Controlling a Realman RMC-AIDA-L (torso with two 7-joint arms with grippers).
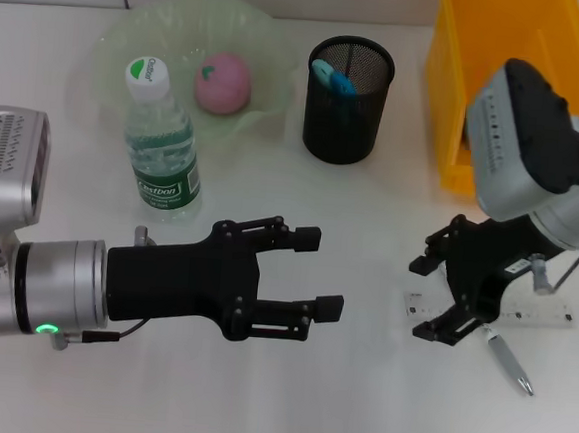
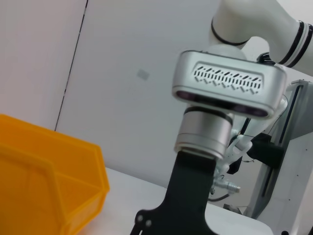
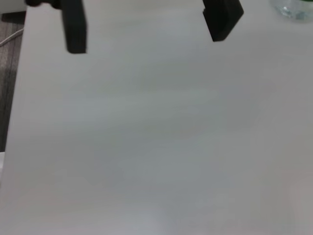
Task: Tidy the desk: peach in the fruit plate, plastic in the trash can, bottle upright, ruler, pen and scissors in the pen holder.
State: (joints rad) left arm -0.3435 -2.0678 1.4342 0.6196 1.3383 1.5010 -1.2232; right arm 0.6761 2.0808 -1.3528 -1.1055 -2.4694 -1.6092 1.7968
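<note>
Now the right end effector point(image 1: 431, 300) hovers low over the desk point(image 1: 355, 402), fingers spread wide and gripping nothing, right beside the clear ruler point(image 1: 523, 313) and the pen point(image 1: 509, 363) lying flat. The left end effector point(image 1: 325, 273) hangs mid-desk, fingers apart, empty too. Behind it the bottle point(image 1: 160, 141) stands upright, and the peach point(image 1: 224, 82) sits in the green fruit plate point(image 1: 113, 37). The black mesh pen holder point(image 1: 349, 101) shows something blue inside. At the far right stands the yellow bin point(image 1: 448, 109).
</note>
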